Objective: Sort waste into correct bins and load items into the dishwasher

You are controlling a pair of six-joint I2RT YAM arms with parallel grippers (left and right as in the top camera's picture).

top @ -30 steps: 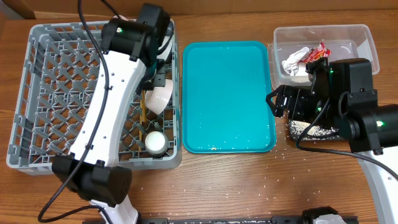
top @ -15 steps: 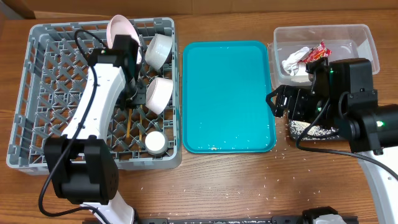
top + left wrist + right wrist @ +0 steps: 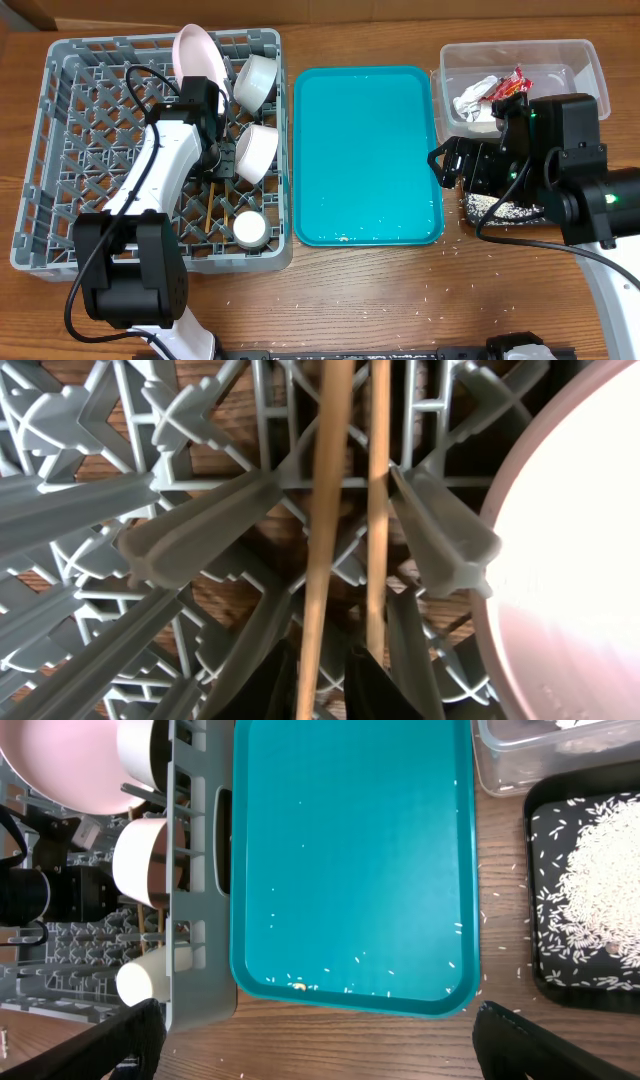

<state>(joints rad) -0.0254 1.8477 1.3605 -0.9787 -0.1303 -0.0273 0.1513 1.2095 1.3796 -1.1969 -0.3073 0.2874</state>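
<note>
In the left wrist view two wooden chopsticks (image 3: 325,510) lie side by side across the lattice of the grey dishwasher rack (image 3: 200,530). My left gripper (image 3: 322,685) is narrowly open; one chopstick runs loose between its dark fingers (image 3: 270,690). Overhead, that gripper (image 3: 215,165) is low inside the rack (image 3: 40,150), beside two white bowls (image 3: 255,80) (image 3: 255,150), the plate (image 3: 195,55) and the cup (image 3: 250,230). My right gripper (image 3: 320,1050) hangs wide open and empty by the right edge of the teal tray (image 3: 350,850).
The clear tub (image 3: 580,55) at the back right holds the red wrapper (image 3: 512,82) and the napkin (image 3: 472,97). The black tray (image 3: 600,880) holds a heap of rice. Stray grains dot the teal tray and the wood around it.
My left arm swung from the rack's back right corner toward its middle, bringing one chopstick down beside the other. Its jaws have parted slightly. The right arm has not moved.
</note>
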